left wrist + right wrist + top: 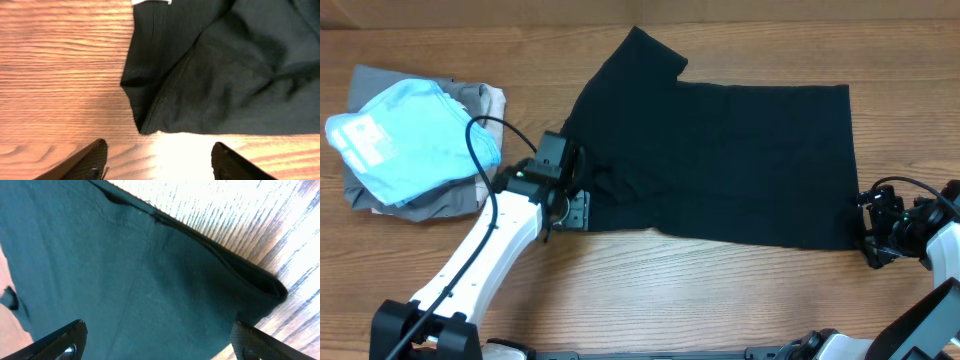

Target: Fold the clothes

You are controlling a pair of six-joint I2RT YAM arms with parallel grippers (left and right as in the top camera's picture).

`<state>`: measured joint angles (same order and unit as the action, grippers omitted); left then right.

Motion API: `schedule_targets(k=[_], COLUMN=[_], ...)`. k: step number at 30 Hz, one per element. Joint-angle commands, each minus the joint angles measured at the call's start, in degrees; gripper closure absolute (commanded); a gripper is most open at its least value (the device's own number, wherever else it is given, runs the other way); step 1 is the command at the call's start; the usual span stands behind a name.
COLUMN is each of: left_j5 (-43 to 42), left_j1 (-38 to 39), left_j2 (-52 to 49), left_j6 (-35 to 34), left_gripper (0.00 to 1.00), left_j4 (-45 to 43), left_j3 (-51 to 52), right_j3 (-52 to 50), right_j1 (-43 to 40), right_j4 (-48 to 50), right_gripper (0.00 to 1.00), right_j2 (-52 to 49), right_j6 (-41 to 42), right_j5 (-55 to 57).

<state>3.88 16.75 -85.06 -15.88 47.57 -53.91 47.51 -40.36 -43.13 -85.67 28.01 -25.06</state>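
Black fabric fills the middle of the overhead view. The T-shirt (720, 160) lies flat on the wooden table (720, 300), doubled over by the look of it, with one sleeve (655, 55) sticking out at its far edge. My left gripper (575, 205) sits at the shirt's neck end and my right gripper (873, 228) at the near corner of its hem end. I'd say they are posted one at each end so the next fold can be lifted evenly. Well clear of the shirt, beyond its neck end, a light blue garment (405, 135) rests on grey folded garments (450, 200). That stack is not my concern.

On the left wrist camera the two fingers (92, 160) stand apart over bare wood, just off a folded corner of the shirt, with nothing between them. That hand is open and empty. A sliver of white tag (150, 1) shows at the top of the picture, at the shirt's edge.

On the right wrist camera the fingers (60, 342) are spread wide. The shirt's hemmed edge and corner lie flat beneath and beyond them. I see no cloth pinched, so this hand is open too. I judge both are placed to take a fresh bite on the edge.
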Motion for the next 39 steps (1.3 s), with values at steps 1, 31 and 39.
schedule_targets(k=[1, 31, 39], left_j5=[-4.52, 2.25, 3.26], left_j1=[-0.35, -0.74, -9.18], left_j2=[-0.59, -1.90, -1.90], left_j6=[1.49, 7.10, 3.45], left_gripper=[0.39, 0.85, 0.96], left_j4=[-2.82, -16.17, -18.05], left_j3=[4.59, 10.91, 10.88], right_j3=[0.50, 0.50, 0.50], right_j1=[0.11, 0.11, 0.11], right_j4=[-0.33, -0.72, -3.26], right_gripper=[0.04, 0.05, 0.05], right_j2=[0.31, 0.31, 0.31], right_j6=[-2.97, -2.99, -3.30], right_j5=[0.11, 0.17, 3.89])
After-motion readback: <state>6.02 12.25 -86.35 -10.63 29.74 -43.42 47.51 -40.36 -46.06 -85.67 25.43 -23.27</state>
